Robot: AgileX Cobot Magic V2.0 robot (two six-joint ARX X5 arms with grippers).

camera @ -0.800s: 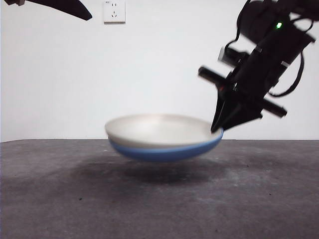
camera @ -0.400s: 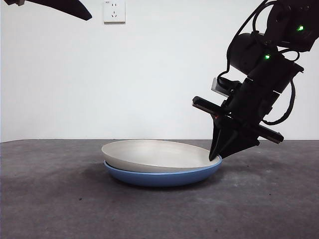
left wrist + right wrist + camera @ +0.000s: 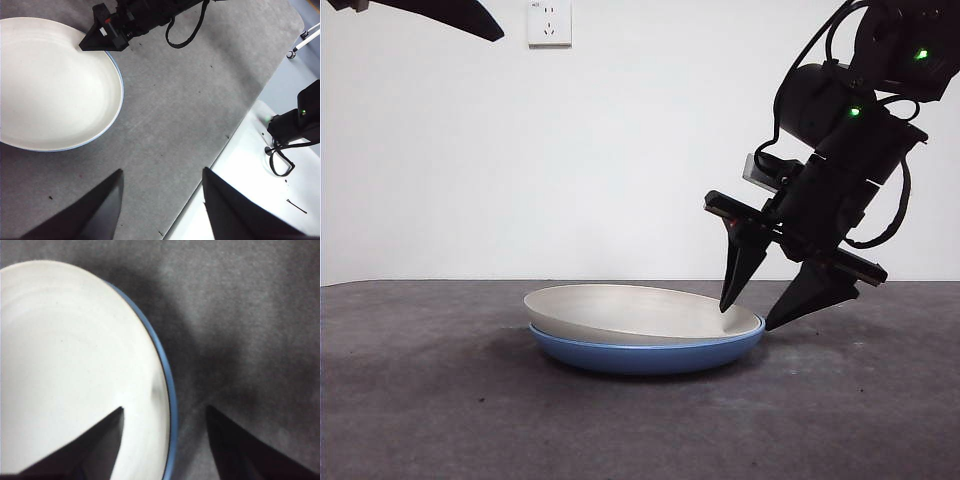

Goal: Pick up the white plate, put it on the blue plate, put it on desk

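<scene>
white plate (image 3: 638, 311) nested in blue plate (image 3: 645, 356), right hand (image 3: 748, 314) open astride rim

blue plate (image 3: 171, 405) mostly under white plate (image 3: 70, 365)

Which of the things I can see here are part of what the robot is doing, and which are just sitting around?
Part of the job:
white plate, nested in the blue plate
desk, under both
right gripper, open astride the plates' rim

Just there:
left gripper, open, away from the plates
wall socket
</scene>
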